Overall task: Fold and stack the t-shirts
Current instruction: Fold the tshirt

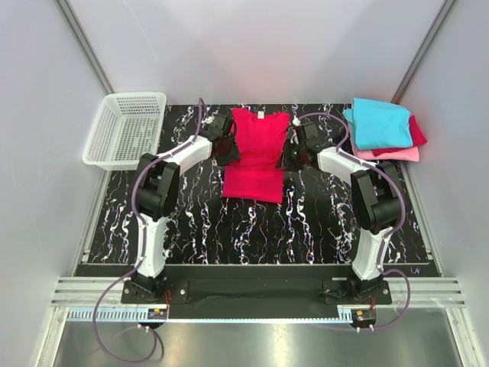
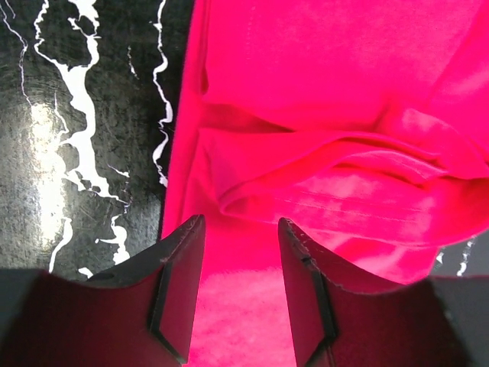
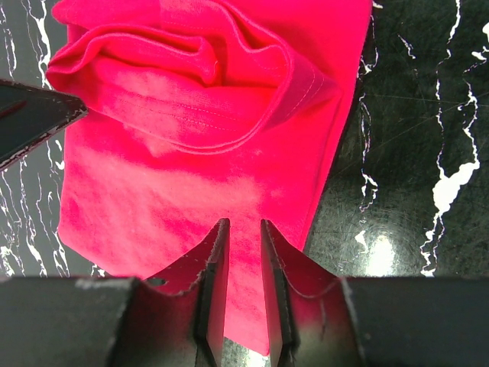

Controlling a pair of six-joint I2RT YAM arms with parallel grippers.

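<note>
Black marbled tabletop (image 1: 252,229): stack of cyan, dark red and pink t-shirts (image 1: 382,126) lies far right, crimson t-shirt (image 1: 256,157) lies centre with sleeves turned in, apparently awaiting final folding and stacking, left gripper (image 2: 241,225) half open and empty at its left edge, right gripper (image 3: 244,225) nearly closed at its right edge, grip undeterminable.

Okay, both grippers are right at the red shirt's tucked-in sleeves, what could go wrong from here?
1. The right gripper has its jaws nearly closed over the red t-shirt. Whether cloth is pinched between them is unclear, and if it is, pulling away could drag the shirt askew.
2. The tucked sleeves look bunched rather than flat, so they may spring open. The left gripper stands open above one of them.
</note>
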